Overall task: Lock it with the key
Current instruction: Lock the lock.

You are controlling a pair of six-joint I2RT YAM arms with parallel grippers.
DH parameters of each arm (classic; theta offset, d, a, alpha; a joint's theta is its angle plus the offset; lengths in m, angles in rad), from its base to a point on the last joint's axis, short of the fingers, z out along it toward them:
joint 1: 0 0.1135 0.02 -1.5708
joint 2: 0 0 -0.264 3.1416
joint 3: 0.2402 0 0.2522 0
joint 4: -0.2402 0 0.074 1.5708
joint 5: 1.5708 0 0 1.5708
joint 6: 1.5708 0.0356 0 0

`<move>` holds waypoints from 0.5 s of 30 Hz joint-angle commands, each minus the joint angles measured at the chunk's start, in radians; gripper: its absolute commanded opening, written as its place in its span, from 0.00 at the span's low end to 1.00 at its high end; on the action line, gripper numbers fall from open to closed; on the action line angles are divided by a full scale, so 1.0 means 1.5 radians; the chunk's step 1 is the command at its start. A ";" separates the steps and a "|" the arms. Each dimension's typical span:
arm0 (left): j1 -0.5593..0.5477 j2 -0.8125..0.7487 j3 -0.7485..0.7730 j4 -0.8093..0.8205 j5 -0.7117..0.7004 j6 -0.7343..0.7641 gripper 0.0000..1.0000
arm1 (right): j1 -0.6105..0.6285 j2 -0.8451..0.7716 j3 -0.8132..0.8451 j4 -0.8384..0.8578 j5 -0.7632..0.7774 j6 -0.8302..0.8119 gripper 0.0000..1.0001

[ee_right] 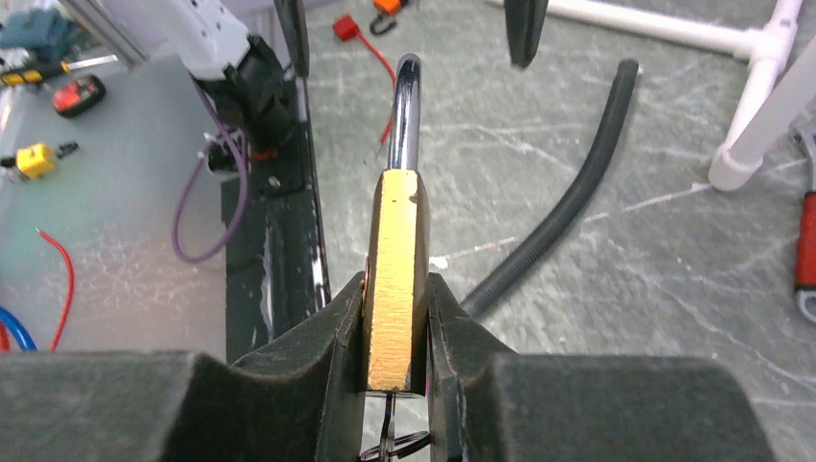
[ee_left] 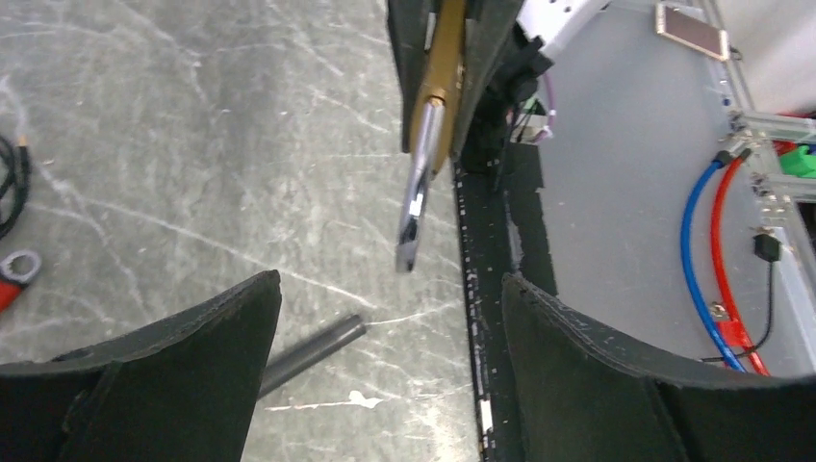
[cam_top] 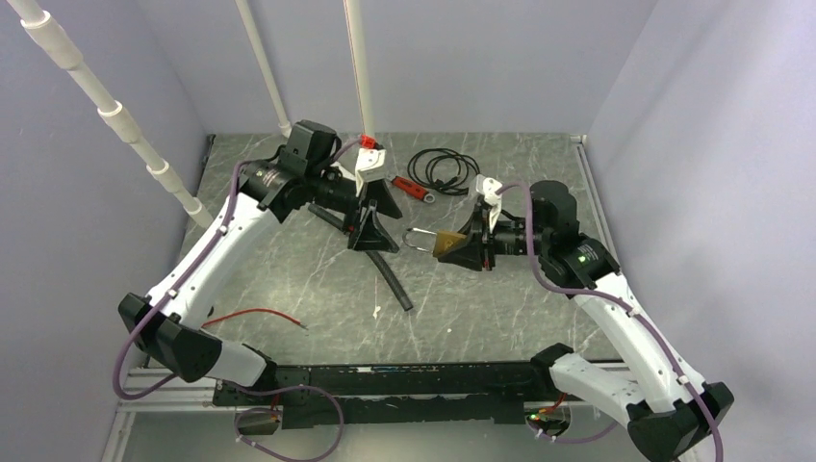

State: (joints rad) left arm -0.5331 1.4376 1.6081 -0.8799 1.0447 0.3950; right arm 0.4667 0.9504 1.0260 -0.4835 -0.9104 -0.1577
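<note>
My right gripper [cam_top: 470,244] is shut on the brass padlock [cam_top: 446,243], clamping its body between both fingers in the right wrist view [ee_right: 395,260]. The steel shackle [ee_right: 406,106] points away toward the left arm. A key ring [ee_right: 399,443] hangs at the lock's bottom; the key itself is mostly hidden. My left gripper [cam_top: 377,221] is open and empty, just left of the shackle [cam_top: 417,238]. In the left wrist view the padlock [ee_left: 440,67] and shackle [ee_left: 416,202] hang ahead of the open left gripper [ee_left: 390,289], not between its fingers.
A black hose [cam_top: 392,279] lies on the table under the left gripper. A black cable coil [cam_top: 443,171] and a red-handled tool [cam_top: 409,188] lie at the back. White pipes [cam_top: 358,67] stand behind. A red wire [cam_top: 260,315] lies front left.
</note>
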 commanded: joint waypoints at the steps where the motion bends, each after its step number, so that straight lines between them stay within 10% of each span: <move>1: -0.006 -0.024 -0.027 0.091 0.064 -0.059 0.87 | 0.000 -0.036 -0.005 0.201 -0.037 0.132 0.00; 9: -0.029 0.014 -0.007 0.137 0.104 -0.122 0.69 | 0.001 -0.037 -0.012 0.236 -0.041 0.178 0.00; 15: -0.032 0.030 0.000 0.181 0.115 -0.164 0.28 | 0.001 -0.028 -0.004 0.230 -0.055 0.178 0.00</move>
State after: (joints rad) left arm -0.5770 1.4731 1.5768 -0.6880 1.1595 0.2176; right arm 0.4667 0.9207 0.9958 -0.2749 -0.9417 0.0799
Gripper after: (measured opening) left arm 0.422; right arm 0.242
